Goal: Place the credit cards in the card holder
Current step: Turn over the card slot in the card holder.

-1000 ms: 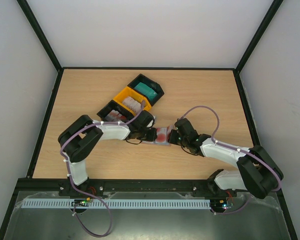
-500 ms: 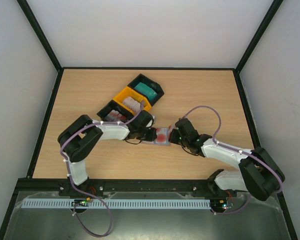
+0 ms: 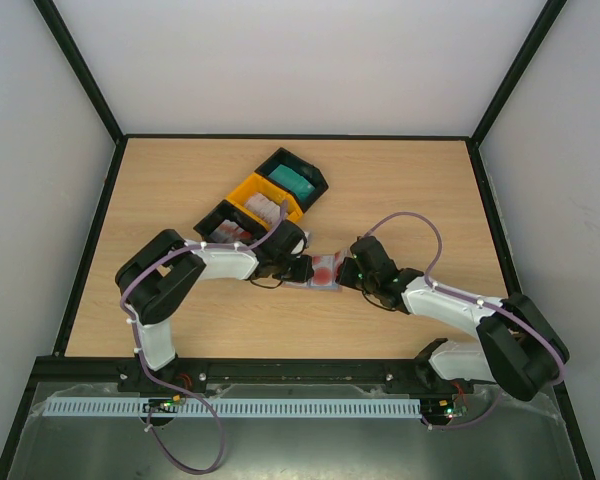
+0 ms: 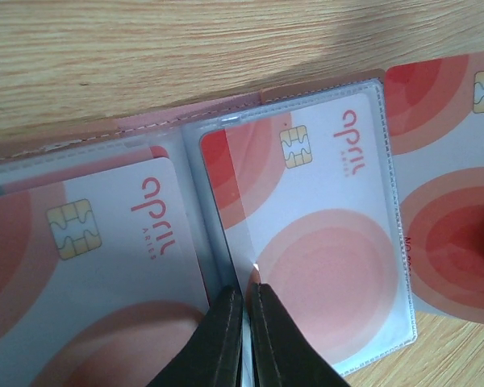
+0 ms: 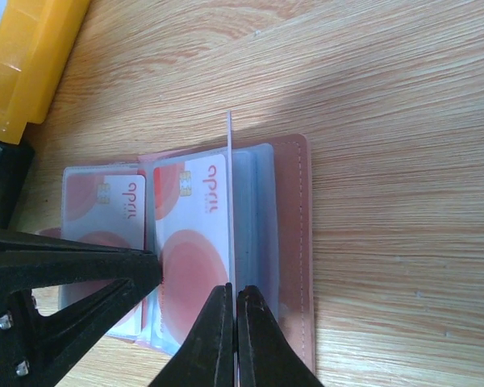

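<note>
The card holder point(image 3: 323, 270) lies open on the table between both grippers, its pinkish cover point(image 5: 294, 242) underneath. My left gripper point(image 4: 246, 292) point(image 3: 302, 268) is shut on the edge of a clear pocket point(image 4: 226, 242) of the holder. Red-and-white credit cards sit in the pockets: one on the left point(image 4: 89, 258), one in the middle point(image 4: 315, 234). My right gripper point(image 5: 235, 294) point(image 3: 346, 272) is shut on another red-and-white credit card point(image 4: 452, 201), seen edge-on point(image 5: 229, 185) in the right wrist view, standing over the holder's right side.
Behind the left arm stand three trays in a row: a black tray point(image 3: 310, 170) with teal cards, a yellow tray point(image 3: 246, 190) point(image 5: 24, 64) with pale cards, and a black tray point(image 3: 212, 218) with red-and-white cards. Black frame rails edge the table.
The right arm has shifted very slightly. Both grippers and the card holder stay where they were.
</note>
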